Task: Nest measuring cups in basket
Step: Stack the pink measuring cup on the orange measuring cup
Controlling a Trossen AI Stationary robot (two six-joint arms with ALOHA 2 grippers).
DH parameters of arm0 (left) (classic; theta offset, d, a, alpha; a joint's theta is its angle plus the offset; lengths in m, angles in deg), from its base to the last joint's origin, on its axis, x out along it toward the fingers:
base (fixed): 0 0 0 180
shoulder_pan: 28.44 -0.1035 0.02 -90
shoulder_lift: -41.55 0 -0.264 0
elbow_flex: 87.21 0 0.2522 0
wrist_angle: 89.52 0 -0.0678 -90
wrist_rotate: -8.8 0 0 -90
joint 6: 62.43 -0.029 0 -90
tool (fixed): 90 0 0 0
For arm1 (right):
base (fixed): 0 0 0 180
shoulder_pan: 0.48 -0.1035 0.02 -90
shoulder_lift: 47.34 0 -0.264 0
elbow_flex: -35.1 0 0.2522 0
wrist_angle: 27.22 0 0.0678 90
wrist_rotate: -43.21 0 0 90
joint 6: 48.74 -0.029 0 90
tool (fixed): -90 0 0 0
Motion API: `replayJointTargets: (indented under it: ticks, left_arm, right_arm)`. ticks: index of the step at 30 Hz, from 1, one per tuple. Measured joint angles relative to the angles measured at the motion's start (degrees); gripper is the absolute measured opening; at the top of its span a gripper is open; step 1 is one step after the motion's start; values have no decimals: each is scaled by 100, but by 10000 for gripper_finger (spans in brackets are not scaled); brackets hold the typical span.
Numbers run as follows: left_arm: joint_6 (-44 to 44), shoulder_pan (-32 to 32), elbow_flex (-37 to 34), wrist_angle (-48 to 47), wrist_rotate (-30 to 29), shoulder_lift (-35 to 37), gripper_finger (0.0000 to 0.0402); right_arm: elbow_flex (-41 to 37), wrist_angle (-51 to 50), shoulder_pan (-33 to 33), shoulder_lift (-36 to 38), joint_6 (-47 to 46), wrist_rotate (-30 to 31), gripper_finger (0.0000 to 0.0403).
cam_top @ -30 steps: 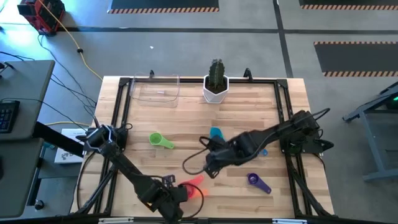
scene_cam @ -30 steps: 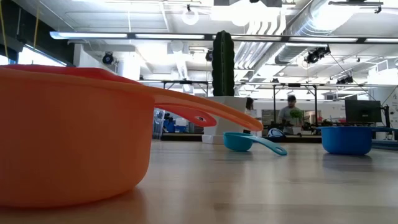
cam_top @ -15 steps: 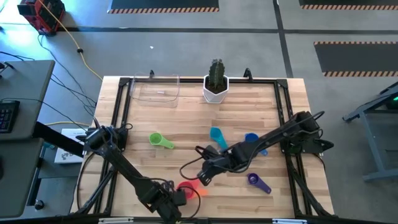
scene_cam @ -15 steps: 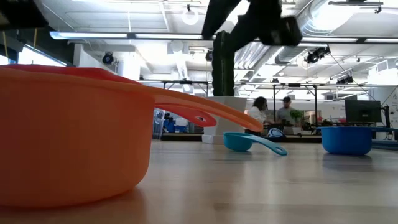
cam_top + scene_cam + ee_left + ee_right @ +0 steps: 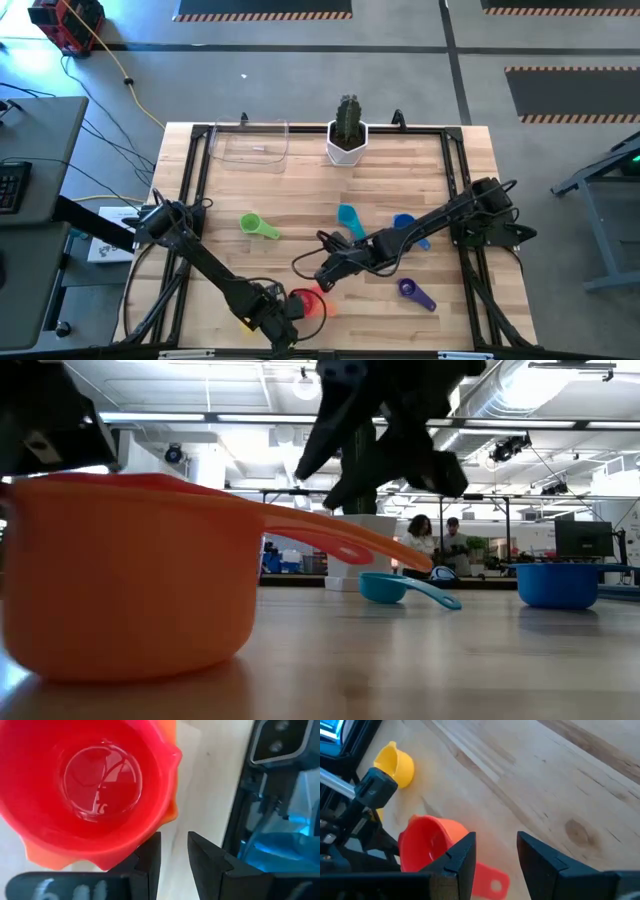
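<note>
The red cup (image 5: 309,303) sits nested in the orange cup (image 5: 130,575) near the bench's (image 5: 300,200) front edge, handles pointing toward the right edge. The left gripper (image 5: 283,312) sits at the stack's rim, fingers (image 5: 150,855) a narrow gap apart; whether they pinch the rim cannot be told. The right gripper (image 5: 325,277), fingers parted and empty, hovers just behind the stack. A yellow cup (image 5: 396,766) peeks out from under the left arm. The basket (image 5: 252,142) lies at the far left corner.
</note>
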Motion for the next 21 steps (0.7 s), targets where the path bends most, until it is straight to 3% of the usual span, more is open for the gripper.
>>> replayJointTargets:
  ticks: [8, 13, 21]
  left_arm:
    - [-4, -312, 0, -65, -190, 0, 86]
    - [-109, -544, 0, -71, -190, 0, 86]
    - [-42, -696, 2, -46, -177, 0, 86]
  right_arm:
    - [-109, 133, 25, -274, -402, -329, 135]
    - [-109, -287, -3, -256, -654, -157, 135]
    - [-109, -820, -97, -241, -1106, -560, 135]
